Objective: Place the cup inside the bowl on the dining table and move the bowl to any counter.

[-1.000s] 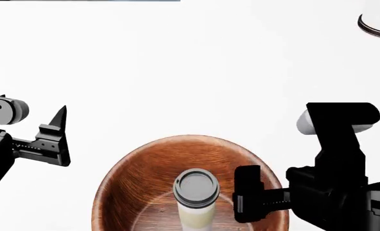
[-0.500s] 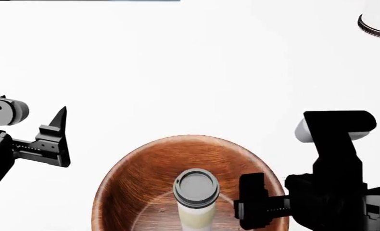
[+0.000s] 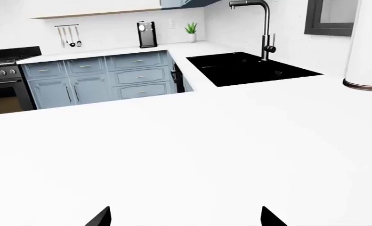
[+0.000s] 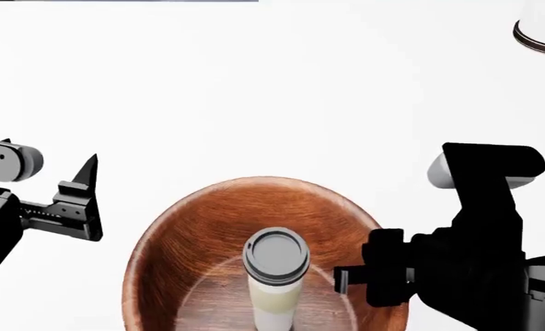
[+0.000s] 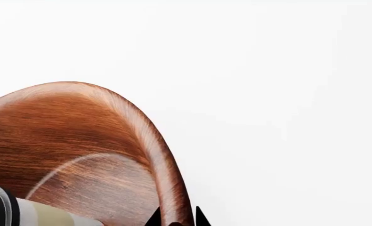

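Observation:
The reddish-brown wooden bowl (image 4: 203, 227) sits low in the head view, over the white dining table (image 4: 254, 89). The cream cup (image 4: 275, 265) with its dark grey lid stands upright inside it. My right gripper (image 4: 376, 274) is shut on the bowl's right rim. In the right wrist view its two dark fingertips straddle the wall of the bowl (image 5: 79, 136) at my right gripper (image 5: 176, 219), and the cup (image 5: 29, 213) shows at the corner. My left gripper (image 4: 87, 203) hangs open left of the bowl, apart from it. The left wrist view shows my left gripper (image 3: 186, 219) holding nothing.
A white cylinder with a dark base ring (image 4: 541, 31) stands on the table at the far right, seen also as the cylinder (image 3: 368, 47). Beyond the table edge lie a white counter (image 3: 110, 51), a black sink (image 3: 249, 68), a faucet (image 3: 264, 28) and a stove (image 3: 4, 70).
The bowl, with the cup in it, has shifted up the head view and looks larger. The right gripper's finger stayed at the bowl's right rim. The left arm stayed put.

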You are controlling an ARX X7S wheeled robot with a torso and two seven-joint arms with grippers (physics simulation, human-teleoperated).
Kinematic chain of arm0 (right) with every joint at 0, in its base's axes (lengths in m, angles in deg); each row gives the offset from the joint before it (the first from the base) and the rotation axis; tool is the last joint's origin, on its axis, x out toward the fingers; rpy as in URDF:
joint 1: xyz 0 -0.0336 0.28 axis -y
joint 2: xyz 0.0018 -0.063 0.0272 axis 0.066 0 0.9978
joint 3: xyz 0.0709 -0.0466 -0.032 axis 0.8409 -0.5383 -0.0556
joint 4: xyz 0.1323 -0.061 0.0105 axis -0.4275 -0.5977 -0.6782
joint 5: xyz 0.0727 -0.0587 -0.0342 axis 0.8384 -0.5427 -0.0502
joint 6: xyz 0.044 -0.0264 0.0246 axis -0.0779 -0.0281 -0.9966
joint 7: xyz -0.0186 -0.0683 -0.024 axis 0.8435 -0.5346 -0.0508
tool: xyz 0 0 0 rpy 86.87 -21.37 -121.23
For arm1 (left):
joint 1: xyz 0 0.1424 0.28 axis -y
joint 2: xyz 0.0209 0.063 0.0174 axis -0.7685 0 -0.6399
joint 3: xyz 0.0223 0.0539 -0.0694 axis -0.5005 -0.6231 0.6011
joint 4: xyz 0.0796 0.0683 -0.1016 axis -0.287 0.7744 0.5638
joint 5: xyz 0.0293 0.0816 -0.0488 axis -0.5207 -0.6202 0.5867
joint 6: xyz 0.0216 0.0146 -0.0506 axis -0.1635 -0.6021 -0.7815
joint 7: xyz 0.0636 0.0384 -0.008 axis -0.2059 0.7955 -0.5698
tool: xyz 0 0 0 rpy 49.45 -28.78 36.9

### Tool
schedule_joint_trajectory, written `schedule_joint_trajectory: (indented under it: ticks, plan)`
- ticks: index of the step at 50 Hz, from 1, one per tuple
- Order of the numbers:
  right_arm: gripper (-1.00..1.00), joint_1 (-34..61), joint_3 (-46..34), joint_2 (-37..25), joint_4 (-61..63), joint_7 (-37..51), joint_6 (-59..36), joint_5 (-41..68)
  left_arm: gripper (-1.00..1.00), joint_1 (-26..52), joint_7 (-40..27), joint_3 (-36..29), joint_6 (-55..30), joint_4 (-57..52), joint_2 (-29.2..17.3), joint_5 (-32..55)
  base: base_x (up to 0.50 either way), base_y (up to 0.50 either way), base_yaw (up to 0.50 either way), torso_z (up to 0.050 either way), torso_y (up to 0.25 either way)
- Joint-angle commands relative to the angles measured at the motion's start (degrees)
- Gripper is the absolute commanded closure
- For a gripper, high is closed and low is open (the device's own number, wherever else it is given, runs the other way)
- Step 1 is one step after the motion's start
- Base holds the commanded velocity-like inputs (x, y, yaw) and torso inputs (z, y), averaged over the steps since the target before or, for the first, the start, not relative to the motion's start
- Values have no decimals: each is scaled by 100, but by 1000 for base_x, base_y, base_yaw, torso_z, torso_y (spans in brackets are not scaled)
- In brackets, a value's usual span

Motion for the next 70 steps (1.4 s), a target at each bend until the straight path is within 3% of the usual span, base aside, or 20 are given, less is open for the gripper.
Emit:
schedule_joint_trajectory:
  ticks: [1,34,39,70]
  plan:
    - [100,222,240,70,-141,10,36,127,-100,-1,-14,-35,19,19,36,-17,0,0,0,0,0]
    - [100,1479,544,-81,-720,82,-984,186,-100,-66,-7,127,142,51,-83,38,0,0,0,0,1]
    - [100,1357,692,-146,-734,-7,-484,-17,-100,-62,-30,122,132,46,-66,48,0,0,0,0,0]
    - [100,1354,690,-130,-636,-78,-792,155,-100,-37,-73,192,95,-71,-152,155,-258,111,0,0,0]
